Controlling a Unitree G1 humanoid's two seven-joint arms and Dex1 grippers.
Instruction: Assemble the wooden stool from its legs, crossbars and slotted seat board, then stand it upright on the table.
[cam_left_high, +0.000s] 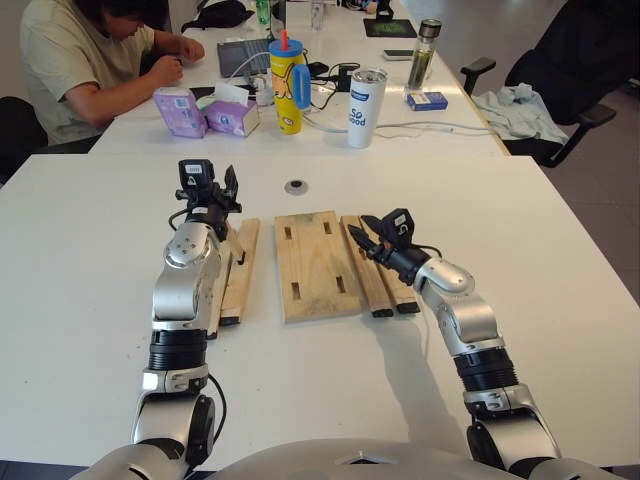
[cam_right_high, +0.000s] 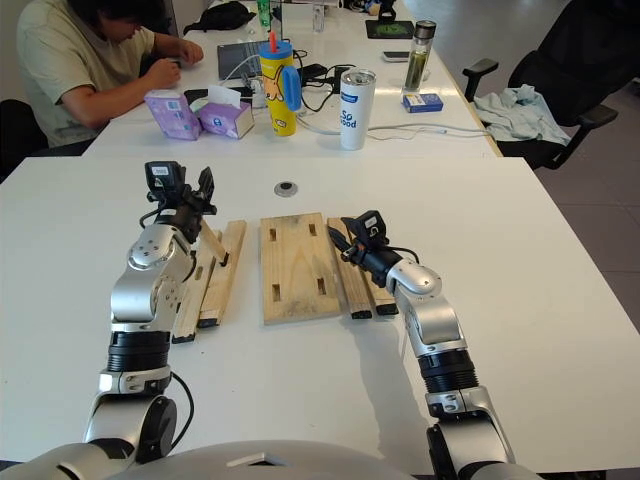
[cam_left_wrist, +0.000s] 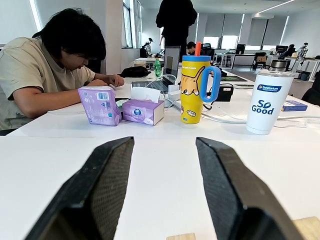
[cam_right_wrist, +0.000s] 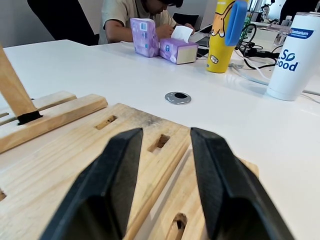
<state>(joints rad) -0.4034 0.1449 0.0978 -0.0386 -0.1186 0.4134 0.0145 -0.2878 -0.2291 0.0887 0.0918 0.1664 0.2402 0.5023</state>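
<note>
The slotted seat board lies flat mid-table. Right of it two wooden pieces lie side by side. More pieces lie to its left. My right gripper is open, hovering low over the seam between the board's right edge and those pieces, nothing between its fingers. My left gripper is open above the far end of the left pieces, pointing at the back table. A black-tipped leg slants up from the left pieces toward that wrist; its upper end is hidden.
A metal cable grommet sits in the table just beyond the board. The table behind holds a yellow cup, a white tumbler and tissue boxes, with a person seated there. An office chair stands at the right.
</note>
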